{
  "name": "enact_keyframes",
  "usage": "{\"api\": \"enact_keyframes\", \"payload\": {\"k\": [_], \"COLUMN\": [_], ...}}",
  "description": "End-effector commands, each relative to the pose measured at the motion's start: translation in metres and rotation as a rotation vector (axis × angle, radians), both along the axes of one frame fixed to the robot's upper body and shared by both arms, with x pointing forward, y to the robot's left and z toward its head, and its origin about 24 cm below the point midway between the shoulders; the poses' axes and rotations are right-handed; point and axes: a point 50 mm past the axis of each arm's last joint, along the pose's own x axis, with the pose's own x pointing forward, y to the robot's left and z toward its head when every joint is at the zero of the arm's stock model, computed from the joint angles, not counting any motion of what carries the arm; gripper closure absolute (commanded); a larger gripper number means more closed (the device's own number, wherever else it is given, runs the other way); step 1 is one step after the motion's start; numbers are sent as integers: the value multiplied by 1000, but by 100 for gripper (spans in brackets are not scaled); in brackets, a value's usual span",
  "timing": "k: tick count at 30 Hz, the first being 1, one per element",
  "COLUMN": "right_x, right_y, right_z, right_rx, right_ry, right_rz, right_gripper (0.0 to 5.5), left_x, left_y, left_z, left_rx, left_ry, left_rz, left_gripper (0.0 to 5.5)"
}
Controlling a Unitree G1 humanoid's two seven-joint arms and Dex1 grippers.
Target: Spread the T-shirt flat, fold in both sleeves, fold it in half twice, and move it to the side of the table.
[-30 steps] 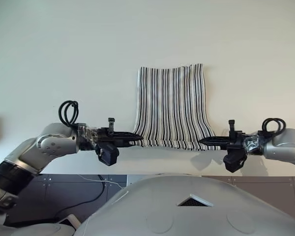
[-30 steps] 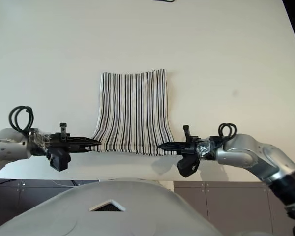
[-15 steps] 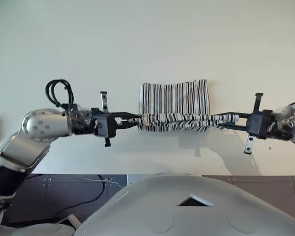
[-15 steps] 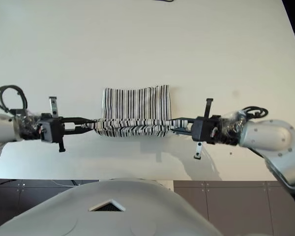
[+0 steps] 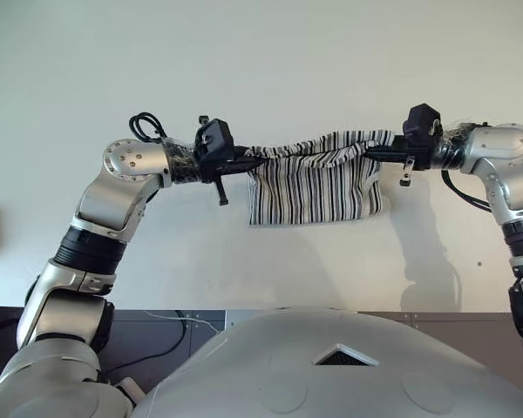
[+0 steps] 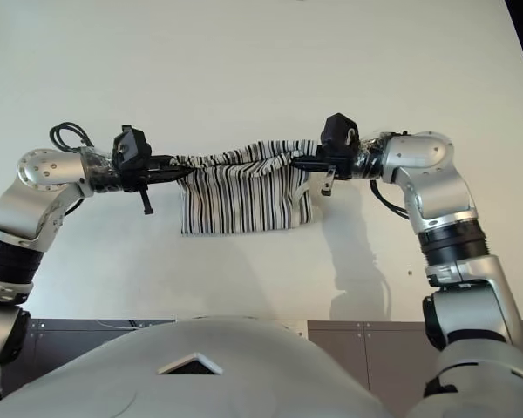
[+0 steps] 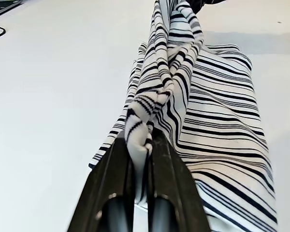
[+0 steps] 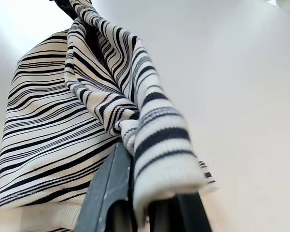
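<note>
While both arms hold the T-shirt [image 5: 314, 187] up by one edge, the job looks to be somewhere in its folding-in-half stage. The left gripper [image 5: 254, 158] is clamped on a bunched corner of striped cloth, and the left wrist view shows the fabric pinched tight between the two dark fingers [image 7: 117, 169]. The right gripper [image 5: 376, 155] is likewise clenched on the opposite corner, with a thick ribbed hem squeezed in its grip in the right wrist view. Between them the raised edge sags in a loose, twisted band, hanging above the far side of the part that lies on the table [image 5: 244, 52].

That lower part rests flat around the middle of the table as a tidy rectangle, stripes running near to far, with no sleeve sticking out on either side. From this I judge that the spreading and both sleeve folds are done, and that a half fold is under way but not finished, since the top layer is not yet laid down. Whether this is the first or the second half fold I cannot tell for sure.

What seems left: lower the held edge onto the far edge, let go, perhaps fold once more, then carry the bundle to the table's side.
</note>
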Motion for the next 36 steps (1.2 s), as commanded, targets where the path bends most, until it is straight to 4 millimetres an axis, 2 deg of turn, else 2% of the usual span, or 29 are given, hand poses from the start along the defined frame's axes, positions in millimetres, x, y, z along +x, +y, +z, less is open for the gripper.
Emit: {"api": "enact_keyframes", "payload": {"k": [1,4,8,9,15,17,20,22,26,29,31,34,36], "right_x": [15,21,24,24,25,22,22,28,29,25,21,8,0], "right_y": [5,10,14,14,6,-2,-12,-16,-15,-6,7,31,44], "right_z": [-4,-14,-37,-41,-51,-52,-45,-34,-10,1,10,18,18], "right_rx": [1,-9,-76,-85,-60,-45,1,45,96,81,130,190,184], "right_ry": [-6,12,11,11,0,-9,-51,-124,-294,-380,-369,-272,-206], "right_rz": [-27,-35,-89,-109,-231,-272,-354,-437,-508,-452,-372,-191,-69], "right_gripper": [540,540,540,507,403,397,397,397,397,397,397,397,397], "left_x": [12,13,14,15,15,21,31,33,31,29,25,11,4], "left_y": [0,-1,1,1,5,9,12,14,16,13,9,7,-2], "left_z": [-8,-24,-45,-49,-57,-54,-46,-45,-46,-43,-41,-56,-64], "left_rx": [17,30,69,81,91,55,-42,-89,-35,28,97,317,369], "left_ry": [68,144,196,195,119,91,100,121,69,-23,-87,-139,-145], "left_rz": [58,98,175,191,266,333,446,512,528,493,429,256,160], "left_gripper": [539,539,539,503,414,408,408,408,408,408,408,408,408]}}
